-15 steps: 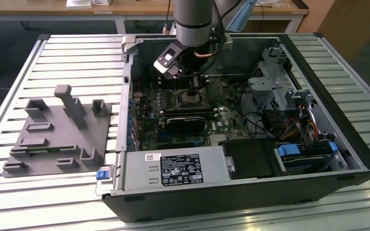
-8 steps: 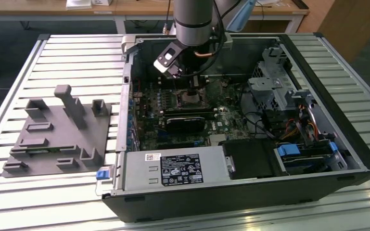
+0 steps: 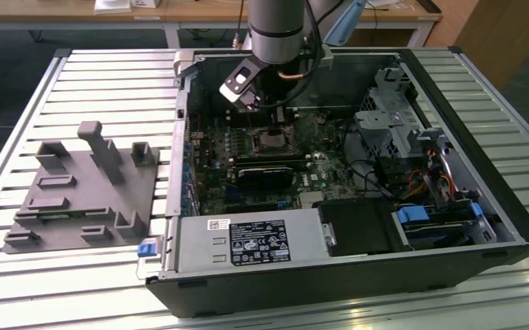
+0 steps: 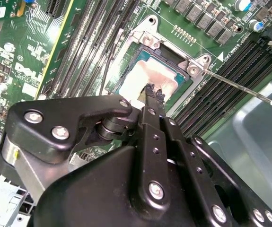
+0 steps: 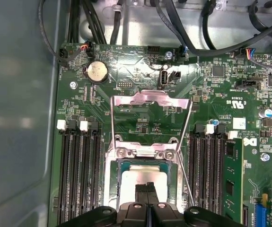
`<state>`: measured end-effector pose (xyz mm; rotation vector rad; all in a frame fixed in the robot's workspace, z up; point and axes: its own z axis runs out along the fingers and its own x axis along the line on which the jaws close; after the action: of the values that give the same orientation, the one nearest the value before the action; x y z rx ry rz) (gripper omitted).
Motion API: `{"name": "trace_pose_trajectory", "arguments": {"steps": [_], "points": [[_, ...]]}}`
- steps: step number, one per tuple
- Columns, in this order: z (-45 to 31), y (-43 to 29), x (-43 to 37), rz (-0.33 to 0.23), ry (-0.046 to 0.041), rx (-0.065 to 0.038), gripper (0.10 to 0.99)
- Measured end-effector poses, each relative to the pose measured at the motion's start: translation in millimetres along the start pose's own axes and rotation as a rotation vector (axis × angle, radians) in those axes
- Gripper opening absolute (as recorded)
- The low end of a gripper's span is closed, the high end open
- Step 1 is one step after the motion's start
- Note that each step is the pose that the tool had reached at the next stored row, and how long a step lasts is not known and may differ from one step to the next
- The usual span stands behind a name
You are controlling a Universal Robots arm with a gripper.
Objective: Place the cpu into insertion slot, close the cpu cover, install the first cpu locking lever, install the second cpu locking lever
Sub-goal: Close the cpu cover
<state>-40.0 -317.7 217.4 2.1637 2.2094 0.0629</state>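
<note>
The cpu [image 5: 138,178] lies flat in the insertion slot [image 5: 110,185], its dull silvery top showing in both wrist views [image 4: 143,78]. My gripper [image 5: 147,188] is shut, its two black fingertips pressed together with nothing between them, right above the near edge of the chip [image 4: 154,91]. The cpu cover [image 5: 151,100], a thin silvery frame with a square window, stands swung open on its hinge at the far side of the socket. A thin locking lever [image 4: 240,89] sticks out free beside the socket. In the exterior view the arm reaches down into the case over the socket [image 3: 272,139].
Long black memory slots [image 5: 76,179] flank the socket on both sides. Cables [image 5: 197,28] run along the case wall beyond the board. A power supply [image 3: 250,242] and drive cage [image 3: 429,223] fill the case front. A grey fixture [image 3: 80,192] sits on the slatted table at the exterior view's left.
</note>
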Motion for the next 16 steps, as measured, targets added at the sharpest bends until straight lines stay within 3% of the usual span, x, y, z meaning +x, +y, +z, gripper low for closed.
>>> {"name": "trace_pose_trajectory", "arguments": {"steps": [16], "points": [[-5.2, 0.5, -0.1, 0.0, 0.0, 0.0, 0.106]]}}
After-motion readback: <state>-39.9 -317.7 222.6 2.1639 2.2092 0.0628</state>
